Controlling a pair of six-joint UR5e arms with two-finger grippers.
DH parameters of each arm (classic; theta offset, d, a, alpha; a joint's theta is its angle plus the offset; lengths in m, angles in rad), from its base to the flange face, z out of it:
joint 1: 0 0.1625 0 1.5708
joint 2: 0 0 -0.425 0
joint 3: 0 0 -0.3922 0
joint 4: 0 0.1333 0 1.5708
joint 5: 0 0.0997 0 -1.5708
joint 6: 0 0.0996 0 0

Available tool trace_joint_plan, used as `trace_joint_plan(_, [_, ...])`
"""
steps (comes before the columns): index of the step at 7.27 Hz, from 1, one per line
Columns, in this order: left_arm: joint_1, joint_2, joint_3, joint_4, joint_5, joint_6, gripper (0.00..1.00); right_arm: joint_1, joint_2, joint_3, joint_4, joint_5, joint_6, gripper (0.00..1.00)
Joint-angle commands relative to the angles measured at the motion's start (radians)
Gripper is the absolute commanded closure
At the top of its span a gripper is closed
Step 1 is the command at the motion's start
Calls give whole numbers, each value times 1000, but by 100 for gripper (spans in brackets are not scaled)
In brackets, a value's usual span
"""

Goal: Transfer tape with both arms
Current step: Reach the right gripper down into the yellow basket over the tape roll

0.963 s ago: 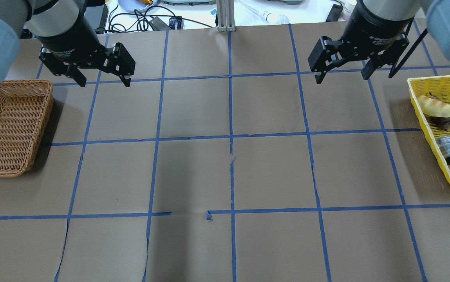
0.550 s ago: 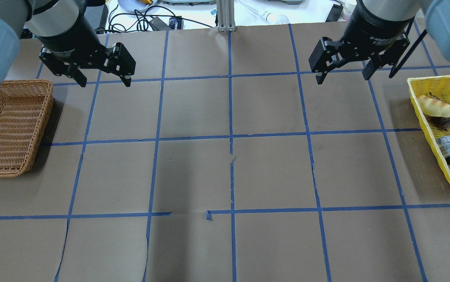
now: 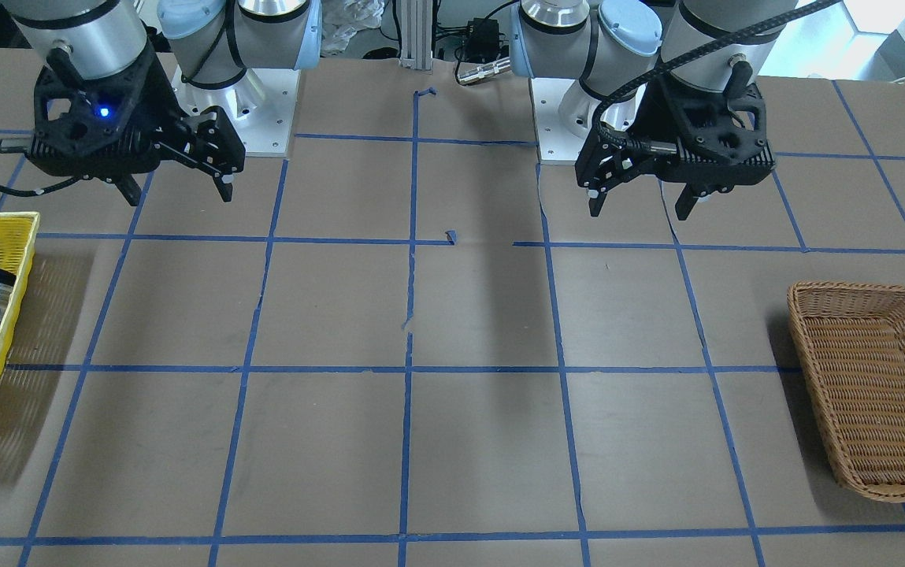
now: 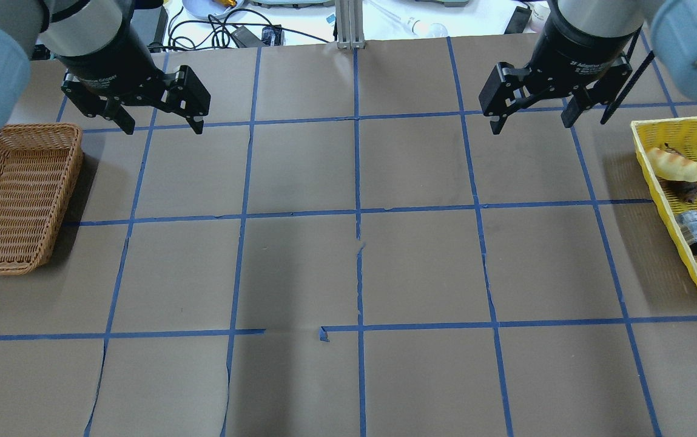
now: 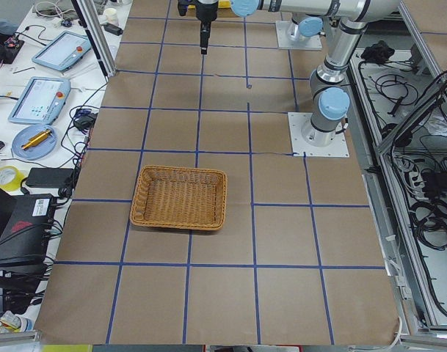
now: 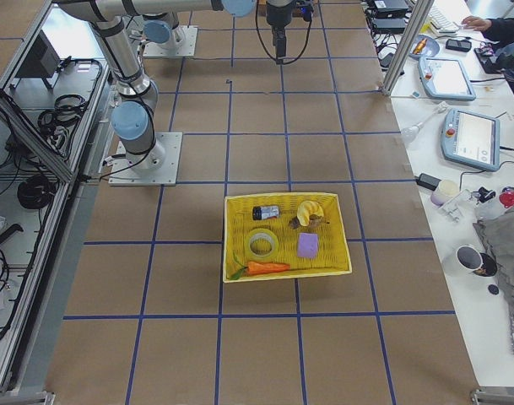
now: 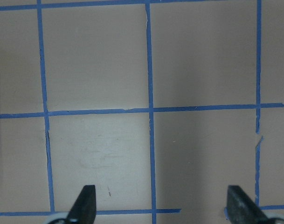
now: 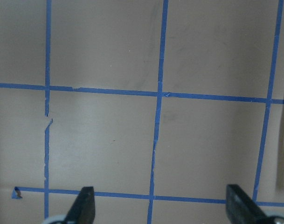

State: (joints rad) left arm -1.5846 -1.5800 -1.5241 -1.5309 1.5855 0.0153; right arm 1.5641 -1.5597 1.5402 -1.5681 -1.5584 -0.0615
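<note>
Right tool (image 4: 531, 126), released and empty, has just shifted slightly; left tool (image 4: 163, 129) released, unmoved. Tape (image 6: 262, 244) lies in the yellow basket (image 6: 282, 197): pickup barely begun.

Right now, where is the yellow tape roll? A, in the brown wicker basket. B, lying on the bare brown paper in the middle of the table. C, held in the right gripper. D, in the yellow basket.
D: the exterior right view shows the tape roll lying inside the yellow basket, just beside the carrot.
</note>
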Motion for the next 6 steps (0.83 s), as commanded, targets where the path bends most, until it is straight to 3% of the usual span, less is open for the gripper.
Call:
trace_joint_plan(1, [0,0,-1,0,1,0,0,-155,33,14,-15,-8,-73,0])
trace_joint_plan(3, [0,0,-1,0,-1,-2,0,-373,39,15,-26,-14,-519,0])
trace_joint_plan(4, [0,0,-1,0,-1,-2,0,-462,59,15,-50,-60,-690,0])
trace_joint_plan(5, [-2,0,-1,0,-1,-2,0,-566,84,21,-88,-104,-806,0])
trace_joint_plan(6, [-3,-1,1,0,1,-6,0,-670,145,44,-128,-92,-860,0])
